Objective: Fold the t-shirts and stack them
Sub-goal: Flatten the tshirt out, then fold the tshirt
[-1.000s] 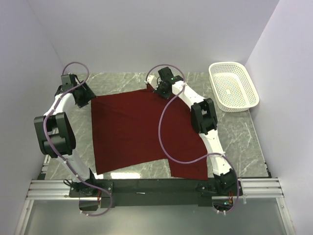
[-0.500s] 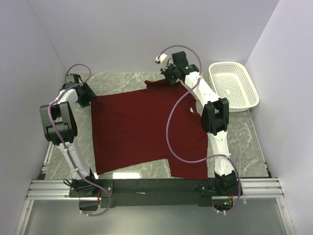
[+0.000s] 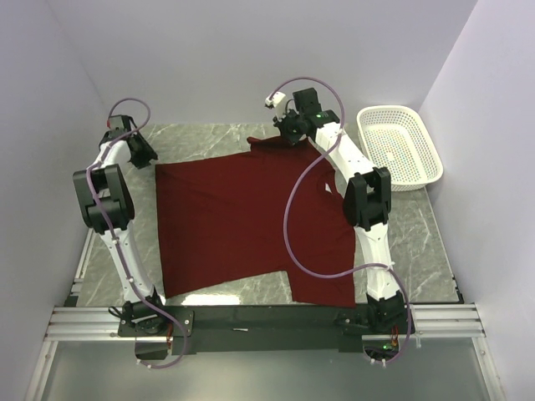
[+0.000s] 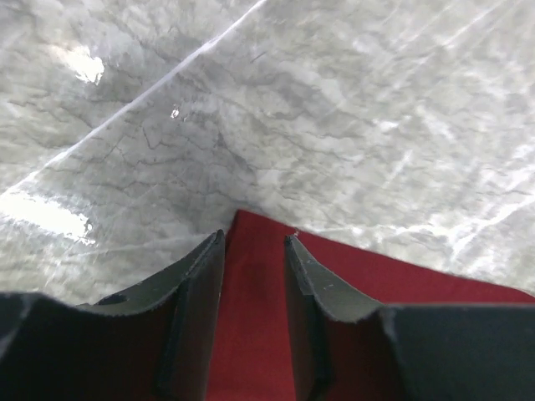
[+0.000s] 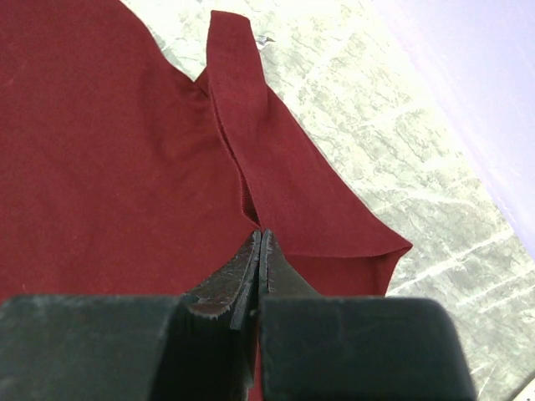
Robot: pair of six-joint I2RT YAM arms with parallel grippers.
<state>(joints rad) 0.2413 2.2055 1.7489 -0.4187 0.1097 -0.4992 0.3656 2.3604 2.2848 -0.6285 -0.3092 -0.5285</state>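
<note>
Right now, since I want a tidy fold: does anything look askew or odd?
The t-shirt lies unevenly: its near edge steps down on the right, and a narrow band by the shut right gripper is flipped over the cloth. Nothing looks damaged or spilled.

One maroon t-shirt (image 3: 242, 217), lying between two grippers: one left gripper (image 4: 255, 242) at the cloth's far left corner and one right gripper (image 5: 259, 238) at its far sleeve. Two arms, the left arm (image 3: 104, 196) and the right arm (image 3: 368, 200), each trailing one purple cable (image 3: 286, 224), two in all. One white perforated basket (image 3: 401, 150), to the right of the right gripper. One marble counter (image 3: 410, 234) under everything
</note>
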